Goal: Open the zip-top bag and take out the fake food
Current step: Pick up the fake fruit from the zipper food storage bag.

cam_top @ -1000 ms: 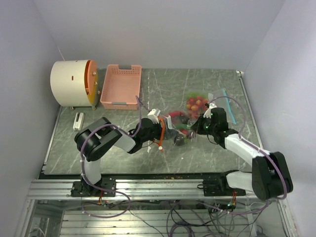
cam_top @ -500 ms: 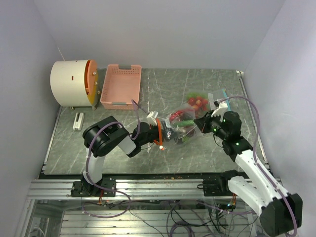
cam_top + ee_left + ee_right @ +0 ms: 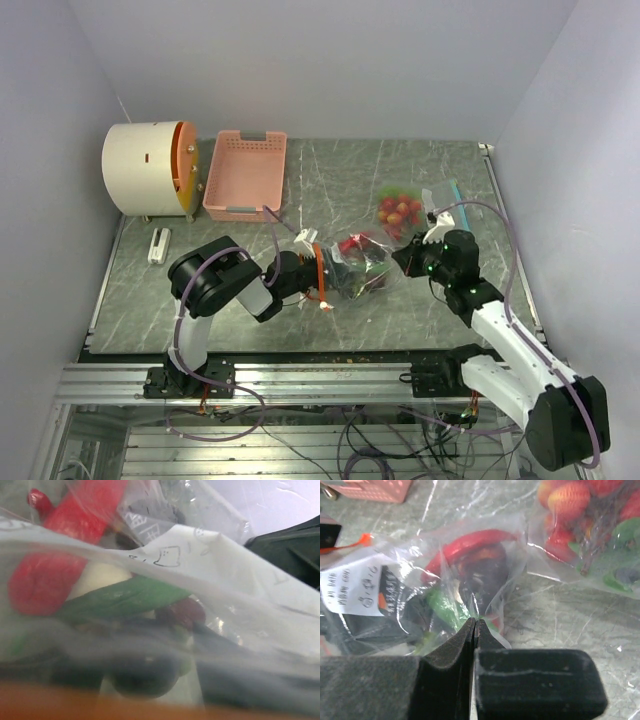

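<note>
The right tool is clamping fully closed on a fold of thin film at the 3 o'clock edge of the zip-top bag. The left tool is pressing in at the bag's 9 o'clock side. Its jaws are wide and not yet gripping, though plastic is smothering its camera. The bag is lying near the middle of the surface, with the fake food, red, green and dark purple pieces, bunching inside. A second bag of red fruit is sitting at its 1 o'clock. The film is looking light, limp and slippery, likely to stretch rather than part. The firmer zip strip is probably the better hold, though it is not clearly showing here.
</note>
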